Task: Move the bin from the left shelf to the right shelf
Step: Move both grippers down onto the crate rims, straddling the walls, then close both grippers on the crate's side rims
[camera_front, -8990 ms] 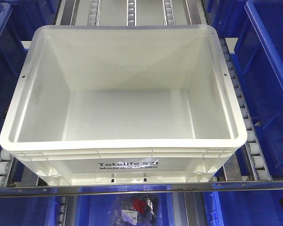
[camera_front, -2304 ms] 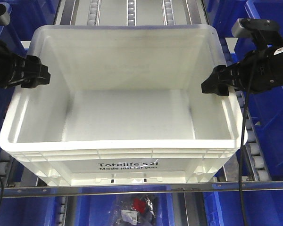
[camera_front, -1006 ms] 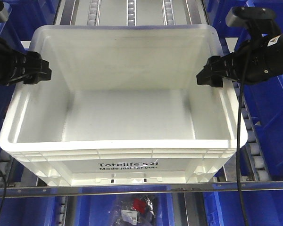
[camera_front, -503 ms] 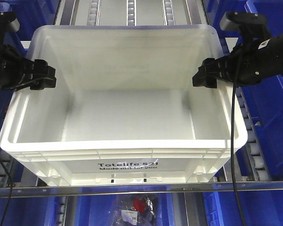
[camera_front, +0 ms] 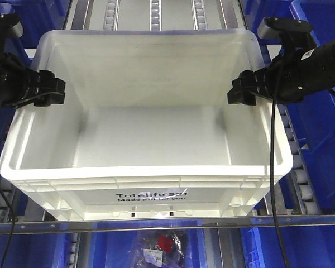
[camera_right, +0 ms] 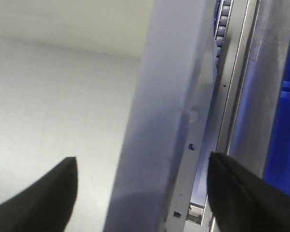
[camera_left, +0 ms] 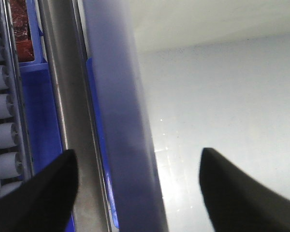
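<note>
Straddling the side walls of the white tote [camera_front: 151, 139], the left gripper [camera_front: 51, 91] and right gripper [camera_front: 240, 94] stand spread, pinching nothing. The tote sits at the near end of the roller shelf [camera_front: 304, 190]. Both should close together, level, squarely on the rim.

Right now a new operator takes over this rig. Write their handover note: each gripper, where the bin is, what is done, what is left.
The bin is empty and rests on the roller shelf between blue bins.
The left gripper is open, with its fingers straddling the left rim, not clamped.
The right gripper is open and straddles the right rim likewise.
Done: both grippers are placed at the rims.
Left: close both, lift, carry to the right shelf.
</note>
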Robot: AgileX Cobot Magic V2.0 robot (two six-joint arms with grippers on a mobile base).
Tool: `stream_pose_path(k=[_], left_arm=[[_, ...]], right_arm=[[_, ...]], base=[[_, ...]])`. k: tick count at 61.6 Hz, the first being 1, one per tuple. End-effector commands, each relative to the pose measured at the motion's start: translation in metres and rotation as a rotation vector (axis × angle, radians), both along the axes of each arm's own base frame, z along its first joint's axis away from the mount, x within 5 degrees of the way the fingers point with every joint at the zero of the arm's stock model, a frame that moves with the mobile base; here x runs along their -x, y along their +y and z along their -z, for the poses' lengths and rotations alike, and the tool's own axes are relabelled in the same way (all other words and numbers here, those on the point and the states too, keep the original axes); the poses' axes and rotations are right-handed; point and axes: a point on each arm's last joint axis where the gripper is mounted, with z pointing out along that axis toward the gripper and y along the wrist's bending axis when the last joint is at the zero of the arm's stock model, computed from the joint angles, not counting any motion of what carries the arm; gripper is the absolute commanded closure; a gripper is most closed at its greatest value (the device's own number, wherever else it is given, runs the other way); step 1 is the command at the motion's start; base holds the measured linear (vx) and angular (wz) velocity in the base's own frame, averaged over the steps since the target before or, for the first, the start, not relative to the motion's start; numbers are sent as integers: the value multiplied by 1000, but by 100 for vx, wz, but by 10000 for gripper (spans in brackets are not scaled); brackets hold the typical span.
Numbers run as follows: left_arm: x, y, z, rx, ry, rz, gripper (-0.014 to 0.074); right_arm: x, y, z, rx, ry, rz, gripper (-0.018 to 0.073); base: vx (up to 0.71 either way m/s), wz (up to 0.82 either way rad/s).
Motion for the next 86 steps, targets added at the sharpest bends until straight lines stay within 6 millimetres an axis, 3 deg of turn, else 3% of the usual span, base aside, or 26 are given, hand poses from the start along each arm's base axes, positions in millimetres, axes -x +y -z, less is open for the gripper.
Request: stream_pose_path(k=[1, 15, 18, 42, 72, 86], left_arm=[[1, -2, -21, 35, -99, -6, 210], [1, -2, -22, 33, -105, -2, 576], [1, -2, -22, 34, -107, -3, 607], [1, -2, -25, 52, -123, -7, 605], [28, 2, -56, 87, -226, -4, 604], [36, 3, -62, 88, -232, 0, 604]], right_arm=[[0, 0, -22, -31, -94, 15, 141], [1, 1, -21, -25, -80, 0, 508], [1, 1, -21, -20, -81, -7, 573], [7, -1, -32, -14, -135, -20, 565], [32, -5, -65, -31, -228, -27, 564], [41, -6, -72, -34, -239, -36, 564]], base=[[0, 0], [0, 0], [0, 0], [0, 0], [0, 0], [0, 0]])
